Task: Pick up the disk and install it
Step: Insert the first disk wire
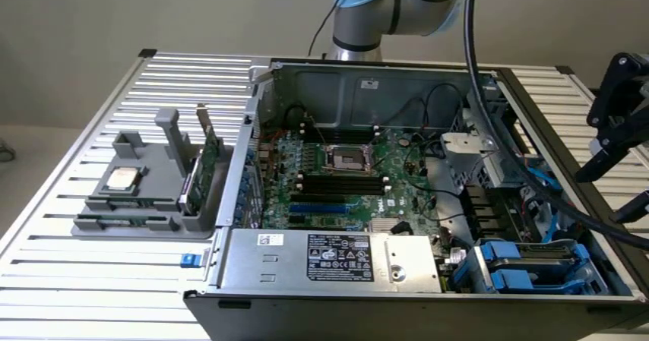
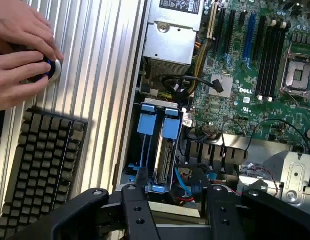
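Jaws of gripper point(image 2: 180, 215) apart; blue-bracketed silver disk point(image 2: 164, 150) edge-on in bay point(image 2: 126, 172)

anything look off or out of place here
Nothing inside looks askew: the disk sits straight in its blue carrier. The oddity is a person's hands on a round knob, by a keyboard on the table.

Disk point(image 1: 507, 261) point(image 2: 164, 160): silver drive, blue carrier, on edge in drive bay point(image 1: 593, 269), ungripped.
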### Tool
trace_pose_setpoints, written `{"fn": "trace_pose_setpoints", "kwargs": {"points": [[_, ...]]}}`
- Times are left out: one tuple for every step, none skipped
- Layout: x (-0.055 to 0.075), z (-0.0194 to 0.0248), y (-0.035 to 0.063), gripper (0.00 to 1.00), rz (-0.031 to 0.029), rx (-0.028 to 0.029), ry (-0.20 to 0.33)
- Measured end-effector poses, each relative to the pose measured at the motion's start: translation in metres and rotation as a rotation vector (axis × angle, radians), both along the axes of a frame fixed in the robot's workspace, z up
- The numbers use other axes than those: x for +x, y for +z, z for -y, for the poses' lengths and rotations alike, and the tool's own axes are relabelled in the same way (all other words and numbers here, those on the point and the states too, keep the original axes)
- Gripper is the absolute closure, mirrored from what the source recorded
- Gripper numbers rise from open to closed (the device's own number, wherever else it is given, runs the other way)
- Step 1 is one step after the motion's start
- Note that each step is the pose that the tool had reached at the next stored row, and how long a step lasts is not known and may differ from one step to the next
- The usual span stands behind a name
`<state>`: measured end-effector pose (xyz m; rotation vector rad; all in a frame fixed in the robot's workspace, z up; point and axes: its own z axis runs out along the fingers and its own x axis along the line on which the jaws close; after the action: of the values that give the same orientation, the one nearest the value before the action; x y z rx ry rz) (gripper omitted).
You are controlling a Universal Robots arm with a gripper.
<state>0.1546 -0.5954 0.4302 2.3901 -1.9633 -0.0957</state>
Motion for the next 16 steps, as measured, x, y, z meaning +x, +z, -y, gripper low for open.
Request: {"fn": "trace_pose_setpoints", "kwargs": {"points": [[0.0,0.0,-0.0012,0.52,0.0,0.0,0.018],[0.0,0.0,-0.0023,0.52,0.0,0.0,0.036],[0.0,0.0,-0.0036,0.52,0.0,0.0,0.054],[0.0,-0.0001,-0.0049,0.52,0.0,-0.0002,0.072],[0.0,-0.0001,-0.0067,0.52,0.0,-0.0002,0.089],[0.0,0.0,-0.0086,0.52,0.0005,0.0,0.097],[0.0,0.0,-0.0106,0.52,0.0009,0.0,0.097],[0.0,0.0,-0.0124,0.52,0.0011,0.0007,0.097],[0.0,0.0,-0.0139,0.52,0.0012,0.002,0.096],[0.0,0.0,-0.015,0.52,0.0013,0.0037,0.09],[0.0,0.0,-0.0158,0.52,0.0014,0.0057,0.077],[0.0,0.0,-0.0167,0.52,0.0016,0.0084,0.064],[0.0,0.0,-0.0175,0.52,0.0017,0.011,0.049],[0.0,0.0,-0.0184,0.52,0.0019,0.0138,0.033],[0.0,-0.0001,-0.0193,0.52,0.002,0.0164,0.018],[0.0,0.0,-0.0201,0.52,0.0022,0.0189,0.003]]}}
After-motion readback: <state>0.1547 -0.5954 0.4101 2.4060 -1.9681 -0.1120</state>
